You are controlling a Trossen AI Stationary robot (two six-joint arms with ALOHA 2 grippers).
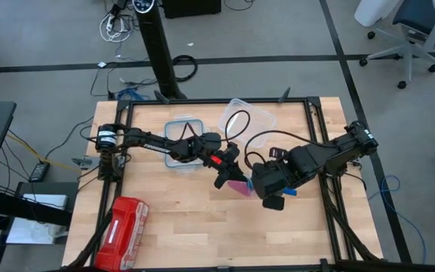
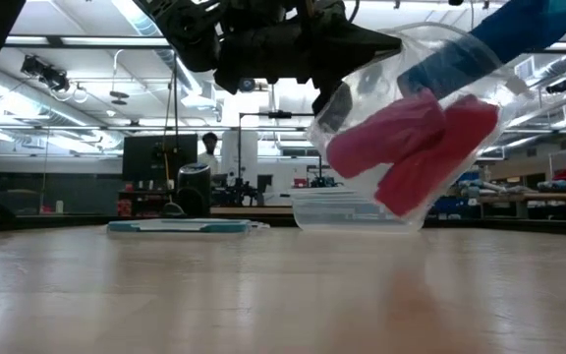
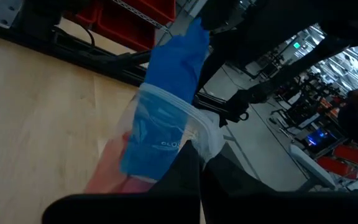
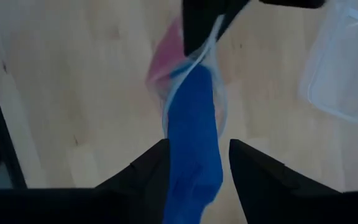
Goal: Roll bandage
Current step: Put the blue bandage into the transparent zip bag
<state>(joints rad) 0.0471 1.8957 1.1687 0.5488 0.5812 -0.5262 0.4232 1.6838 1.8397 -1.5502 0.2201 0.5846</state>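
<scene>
A clear zip bag (image 2: 411, 128) hangs tilted above the table's middle, with red-pink rolls (image 2: 425, 147) inside. The blue bandage (image 4: 191, 137) sticks out of the bag's mouth, its lower end still inside (image 3: 157, 134). My left gripper (image 1: 226, 175) reaches in from the table's left and is shut on the bag's rim. My right gripper (image 4: 197, 162) points steeply down just right of the bag, and its two fingers are part open around the bandage's free end. In the high view the bandage (image 1: 289, 193) shows as a small blue patch beside that gripper (image 1: 278, 198). My left gripper pinches the bag's zip rim (image 3: 197, 134) between its shut fingers, coming nearly level from the table's left. The bag hangs from this hold, tilted and clear of the table. My right gripper has the bandage's outer end (image 4: 194, 177) between its two part-open fingers, not yet gripped, from above, the fingers lying along the strip. The bandage runs from the fingers down into the bag's mouth.
A clear container and a clear lid with a teal rim (image 1: 181, 140) lie at the table's far middle. A red zip pouch (image 1: 127, 223) lies near the front left corner. Bare wood spreads in front of the bag.
</scene>
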